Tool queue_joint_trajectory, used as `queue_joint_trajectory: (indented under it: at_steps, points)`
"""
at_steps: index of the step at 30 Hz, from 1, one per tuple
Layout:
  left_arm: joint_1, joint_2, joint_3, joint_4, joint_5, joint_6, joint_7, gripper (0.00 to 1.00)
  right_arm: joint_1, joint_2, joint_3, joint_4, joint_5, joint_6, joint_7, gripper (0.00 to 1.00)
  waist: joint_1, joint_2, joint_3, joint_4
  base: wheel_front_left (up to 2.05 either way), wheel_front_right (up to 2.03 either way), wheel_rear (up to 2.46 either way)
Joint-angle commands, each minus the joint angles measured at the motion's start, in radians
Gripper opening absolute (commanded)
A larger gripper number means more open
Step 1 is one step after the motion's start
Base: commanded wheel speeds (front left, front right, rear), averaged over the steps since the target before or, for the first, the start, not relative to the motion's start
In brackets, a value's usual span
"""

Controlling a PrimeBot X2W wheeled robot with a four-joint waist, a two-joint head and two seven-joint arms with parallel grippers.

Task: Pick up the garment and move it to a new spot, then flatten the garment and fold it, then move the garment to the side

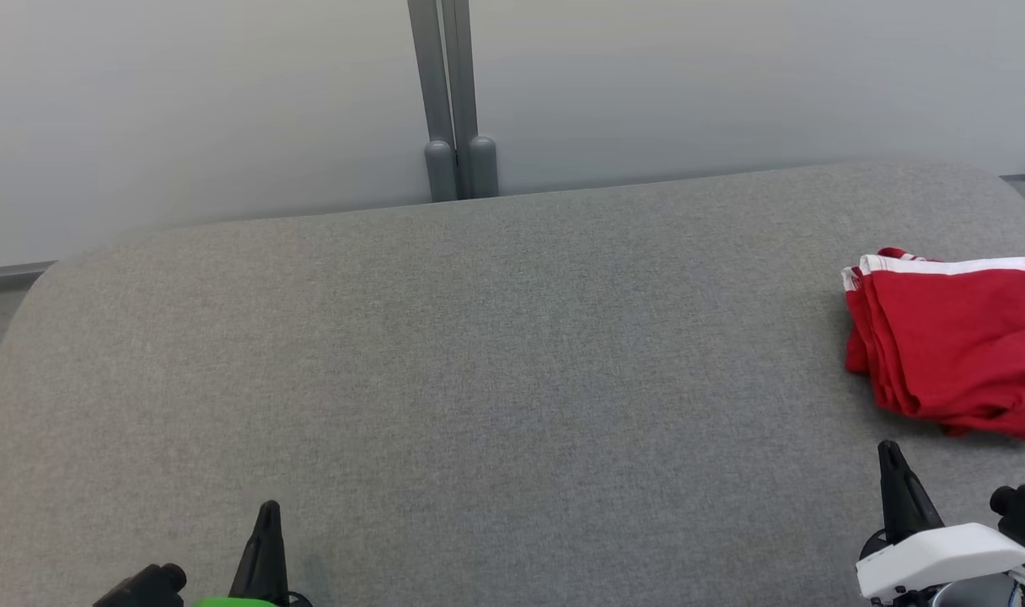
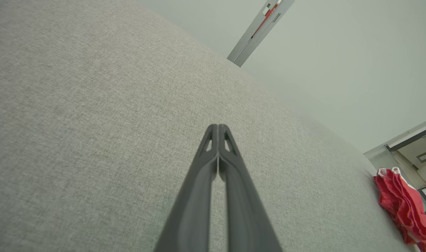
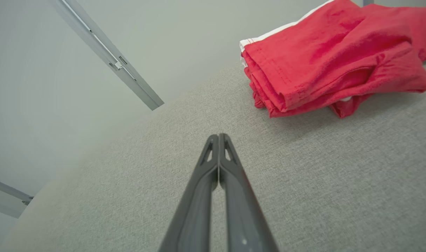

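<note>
At the near edge of the head view, the left hand (image 1: 268, 511) is seen low on the left. Its two long dark fingers are pressed together into one thin point, and nothing is held between them. In the left wrist view the left hand (image 2: 218, 126) is shown with its tips touching each other, over the soft grey woven cloth surface (image 2: 94, 122). The surface is not touched by the tips.

The right hand (image 1: 890, 448) is seen low on the right, with a white arm shell (image 1: 942, 552) below it. Its fingers are pressed together too, and nothing is pinched by them. The same is shown in the right wrist view, where the right hand (image 3: 219, 135) is pointed over the bare grey cloth.

A little farther away, the red folded cloth garment with a white band (image 1: 959, 337) is laid on the right side of the surface (image 1: 479, 379). It is kept apart from the right hand and well apart from the left hand. Its layers are stacked, and its right part is cut off by the edge of the head view. It is also seen in the left wrist view (image 2: 402, 203) and the right wrist view (image 3: 325, 59).

Farthest away, a plain pale wall (image 1: 184, 110) is seen behind the surface, and a grey metal post (image 1: 453, 93) is stood against it near the middle
</note>
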Motion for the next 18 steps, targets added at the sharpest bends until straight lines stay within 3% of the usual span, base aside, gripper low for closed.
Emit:
queue_joint_trajectory:
  at_steps: [1,18]
  points:
    - [-0.034,0.01,0.009,-0.015,-0.041,-0.004,0.006,0.0,-0.028,-0.002,-0.006,-0.015,0.042,0.0,0.009,0.0,0.0,0.0,0.0,0.0,0.0,0.0,0.0]
    - [-0.078,0.014,0.046,-0.02,-0.257,-0.015,0.064,0.0,-0.064,0.01,-0.013,-0.013,0.279,0.0,0.07,0.0,0.0,0.0,0.006,0.003,0.0,0.0,0.0]
